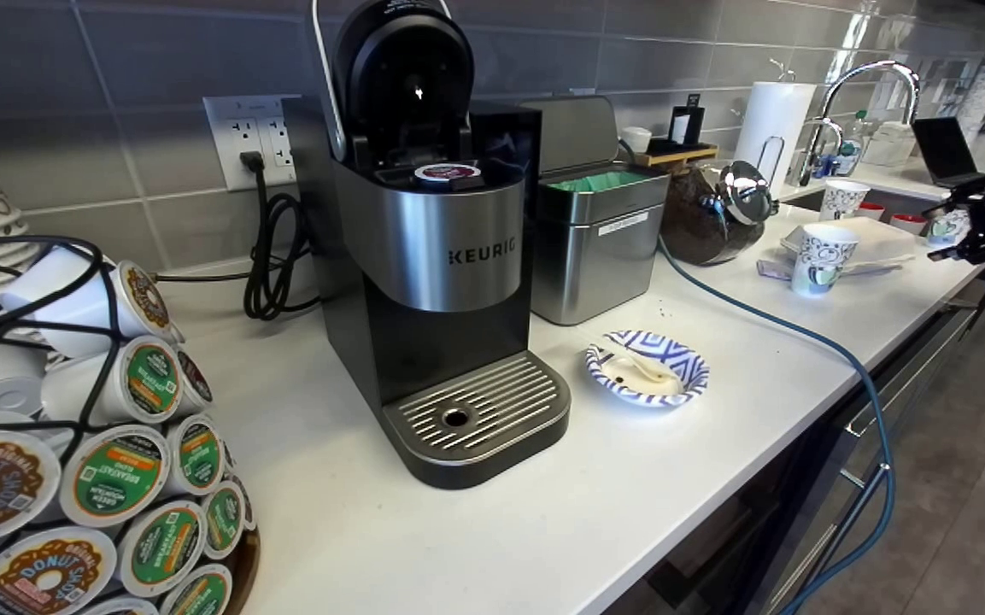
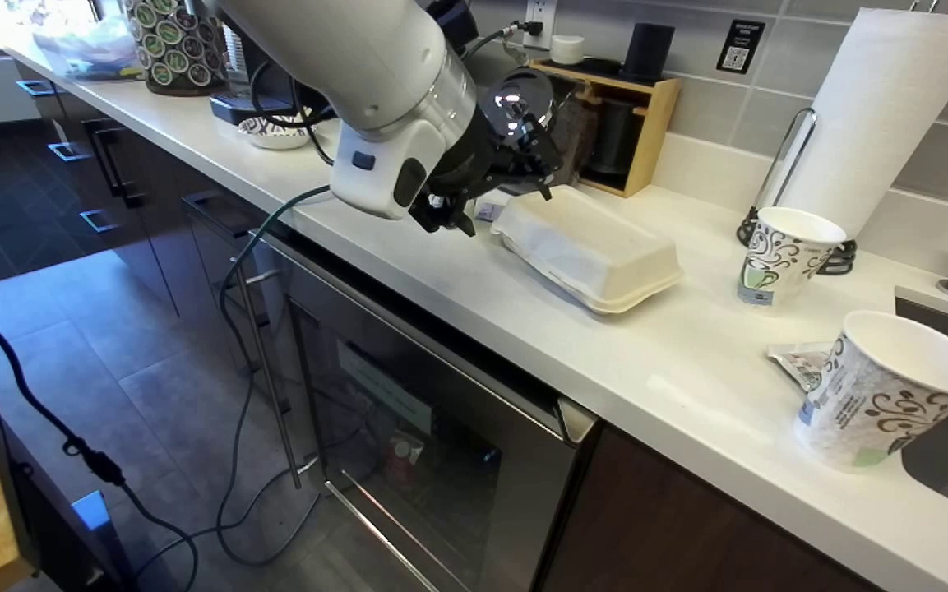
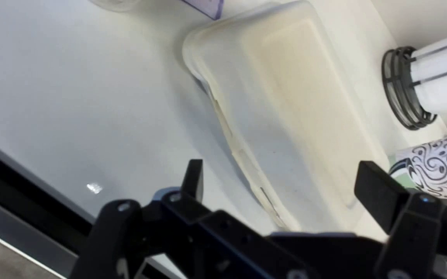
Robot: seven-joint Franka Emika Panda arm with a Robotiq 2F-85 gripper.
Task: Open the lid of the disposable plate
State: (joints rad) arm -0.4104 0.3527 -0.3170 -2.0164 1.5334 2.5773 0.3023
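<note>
Box (image 3: 281, 120) flat on the counter (image 2: 687, 345), set in from the front edge, slotted long side facing that edge, lid (image 3: 304, 100) down. Judged to be the approach, with no lifting begun. Next, most likely: lower one fingertip (image 3: 194, 180) to the slotted seam, catch the lid's rim from the front-edge side, then swing it up toward the back edge without dragging the box along. Gripper (image 3: 281, 184) spread wide and holding nothing, one fingertip on the front-edge side of the box in the wrist view; apparently touching nothing, though hard to judge for height. Packet (image 3: 209, 6) just beside one end of the box; cup (image 2: 790, 255) and towel roll (image 2: 893, 115) farther out, nearer the back edge.
</note>
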